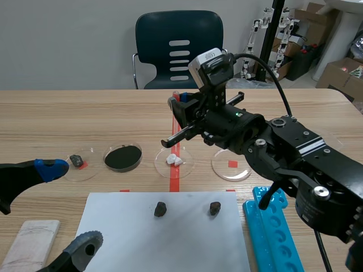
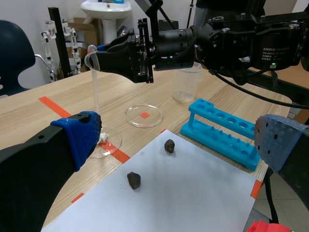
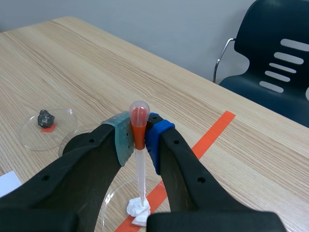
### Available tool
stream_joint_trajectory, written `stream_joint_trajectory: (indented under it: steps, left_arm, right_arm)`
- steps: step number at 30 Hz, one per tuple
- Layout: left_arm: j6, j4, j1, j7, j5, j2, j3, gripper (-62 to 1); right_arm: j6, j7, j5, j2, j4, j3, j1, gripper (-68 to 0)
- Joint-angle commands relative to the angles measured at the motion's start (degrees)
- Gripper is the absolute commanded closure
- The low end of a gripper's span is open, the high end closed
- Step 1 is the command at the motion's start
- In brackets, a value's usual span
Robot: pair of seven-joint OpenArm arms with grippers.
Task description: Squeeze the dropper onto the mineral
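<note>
Dropper [image 3: 140, 169] stands upright, clamped at its orange neck between the pads of the right gripper [image 3: 140, 137], tip down right at the white mineral [image 3: 138, 211] in its clear dish [image 3: 109, 200]. Left gripper [image 2: 181, 137] hangs wide open, holding nothing, by the white sheet [image 1: 187, 238], well apart from that dish.

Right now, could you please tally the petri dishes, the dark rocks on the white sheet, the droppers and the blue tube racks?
Petri dishes: 4
Dark rocks on the white sheet: 2
Dropper: 1
Blue tube rack: 1
Total: 8
</note>
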Motion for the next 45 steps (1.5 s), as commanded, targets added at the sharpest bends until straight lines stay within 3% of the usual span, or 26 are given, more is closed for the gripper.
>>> stream_joint_trajectory:
  steps: [1, 13, 16, 26, 45]
  left_arm:
    - [-0.1, 0.7, 0.1, -0.8, -0.4, 0.3, -0.2, -62.3]
    - [-0.1, 0.7, 0.1, -0.8, -0.4, 0.3, -0.2, -62.3]
    - [-0.1, 0.7, 0.1, -0.8, -0.4, 0.3, -0.2, -62.3]
    - [-0.1, 0.7, 0.1, -0.8, -0.4, 0.3, -0.2, -62.3]
    - [-0.1, 0.7, 0.1, -0.8, -0.4, 0.3, -0.2, -62.3]
  right_arm:
    - [0.0, 1.0, 0.6, 0.0, 1.0, 0.0, 1.3, -6.4]
    - [0.0, 0.9, 0.6, 0.0, 1.0, 0.0, 1.3, -6.2]
    - [0.0, 0.9, 0.6, 0.0, 1.0, 0.0, 1.3, -2.4]
    - [0.0, 0.9, 0.6, 0.0, 1.0, 0.0, 1.3, -1.0]
    - [0.0, 1.0, 0.6, 0.0, 1.0, 0.0, 1.3, -1.1]
